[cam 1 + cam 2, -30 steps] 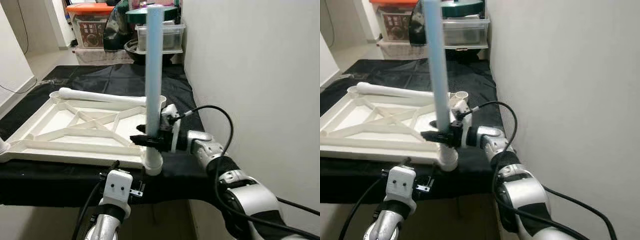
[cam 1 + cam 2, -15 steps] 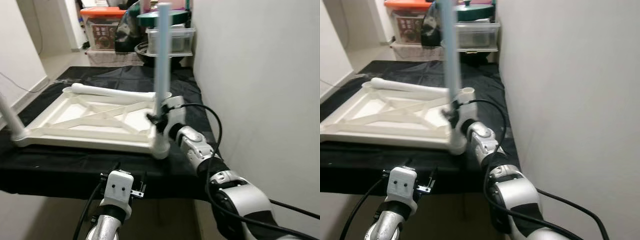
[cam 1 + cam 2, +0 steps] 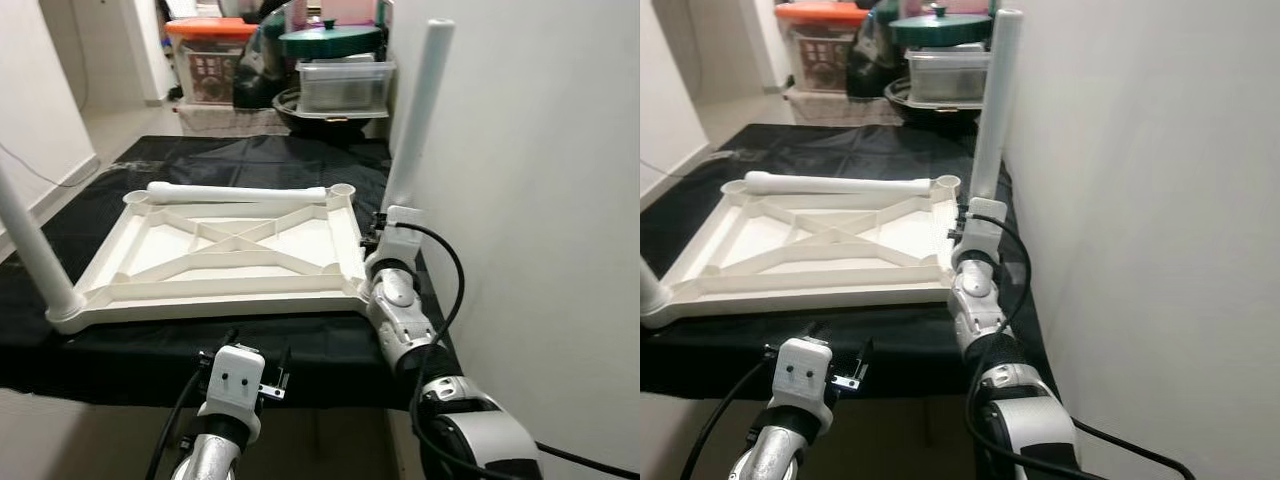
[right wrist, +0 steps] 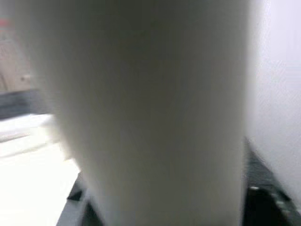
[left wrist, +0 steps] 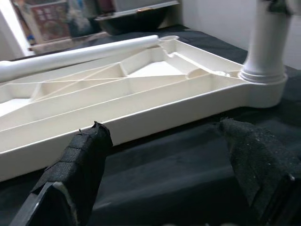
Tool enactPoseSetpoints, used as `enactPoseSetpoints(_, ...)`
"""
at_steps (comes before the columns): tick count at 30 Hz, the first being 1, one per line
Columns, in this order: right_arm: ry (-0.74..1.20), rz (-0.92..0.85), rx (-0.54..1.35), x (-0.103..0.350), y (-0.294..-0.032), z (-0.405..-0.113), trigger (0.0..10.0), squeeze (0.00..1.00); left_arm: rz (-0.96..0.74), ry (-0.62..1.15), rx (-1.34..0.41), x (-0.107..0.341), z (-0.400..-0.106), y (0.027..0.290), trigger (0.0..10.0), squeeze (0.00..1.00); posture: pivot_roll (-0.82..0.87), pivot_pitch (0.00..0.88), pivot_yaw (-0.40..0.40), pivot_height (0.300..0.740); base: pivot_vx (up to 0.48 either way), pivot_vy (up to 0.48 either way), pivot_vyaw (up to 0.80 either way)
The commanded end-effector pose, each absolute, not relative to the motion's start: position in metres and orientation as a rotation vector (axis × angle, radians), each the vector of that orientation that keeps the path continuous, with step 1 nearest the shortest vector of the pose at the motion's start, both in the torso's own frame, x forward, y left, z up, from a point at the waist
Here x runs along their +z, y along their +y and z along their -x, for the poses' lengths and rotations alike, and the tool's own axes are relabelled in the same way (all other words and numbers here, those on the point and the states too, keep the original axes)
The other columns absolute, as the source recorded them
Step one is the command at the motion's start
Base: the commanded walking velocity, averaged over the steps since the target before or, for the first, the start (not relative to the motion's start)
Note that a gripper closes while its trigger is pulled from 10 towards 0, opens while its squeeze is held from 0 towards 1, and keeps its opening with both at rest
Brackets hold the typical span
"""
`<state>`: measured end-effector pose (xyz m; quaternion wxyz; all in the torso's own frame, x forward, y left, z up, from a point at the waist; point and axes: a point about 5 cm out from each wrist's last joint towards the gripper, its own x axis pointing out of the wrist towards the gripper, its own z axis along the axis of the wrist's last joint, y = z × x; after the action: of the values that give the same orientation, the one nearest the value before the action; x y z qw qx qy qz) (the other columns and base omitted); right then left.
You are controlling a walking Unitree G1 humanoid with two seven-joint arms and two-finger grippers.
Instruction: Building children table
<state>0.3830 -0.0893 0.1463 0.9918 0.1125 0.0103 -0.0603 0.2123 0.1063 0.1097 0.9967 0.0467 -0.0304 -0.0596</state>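
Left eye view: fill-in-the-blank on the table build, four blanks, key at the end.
The table top lies upside down on a ___ cloth.
A loose leg lies along the top's ___ edge.
The left gripper has its jaws ___.
The right gripper is at the upright leg in the near-___ corner.
Missing: black; far; open; right

even, soft indoor light; both eye views are sharp with faint shadows. the right wrist view is a blurred, out-of-focus white leg (image 4: 155, 113).
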Motion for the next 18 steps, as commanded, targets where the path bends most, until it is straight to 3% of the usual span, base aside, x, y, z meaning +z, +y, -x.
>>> enactPoseSetpoints(1,0.048,-0.249,-0.091,0.138,-0.086,-0.381,10.0,1.00,-0.092,-0.053,-0.119,0.107,-0.211,0.108,10.0,0.00,0.07,0.000,-0.002,0.740,0.000,0.000,0.00)
enactPoseSetpoints(3,0.038,-0.249,-0.078,0.141,-0.085,-0.382,10.0,1.00,-0.092,-0.053,-0.119,0.107,-0.211,0.108,10.0,0.00,0.07,0.000,-0.002,0.740,0.000,0.000,0.00)
enactPoseSetpoints(4,0.017,-0.257,-0.037,0.146,-0.086,-0.384,10.0,0.00,-0.091,-0.054,-0.119,0.107,-0.212,0.108,10.0,0.00,0.07,0.000,-0.004,0.740,0.000,0.000,0.00)
enactPoseSetpoints(12,-0.004,-0.470,0.375,0.156,-0.086,-0.388,10.0,0.00,-0.091,-0.060,-0.120,0.109,-0.213,0.107,10.0,0.00,0.07,0.000,-0.008,0.740,0.000,0.000,0.00)
enactPoseSetpoints(15,-0.005,-0.484,0.497,0.161,-0.086,-0.389,10.0,0.00,-0.091,-0.060,-0.120,0.109,-0.213,0.107,10.0,0.00,0.07,0.000,-0.008,0.740,0.000,0.000,0.00)
enactPoseSetpoints(16,-0.004,-0.458,0.640,0.166,-0.084,-0.387,10.0,0.00,-0.093,-0.061,-0.120,0.109,-0.214,0.107,10.0,0.00,0.07,0.000,-0.010,0.740,0.000,0.000,0.00)
enactPoseSetpoints(18,-0.004,-0.458,0.640,0.166,-0.084,-0.387,10.0,0.00,-0.093,-0.061,-0.120,0.109,-0.214,0.107,10.0,0.00,0.07,0.000,-0.010,0.740,0.000,0.000,0.00)
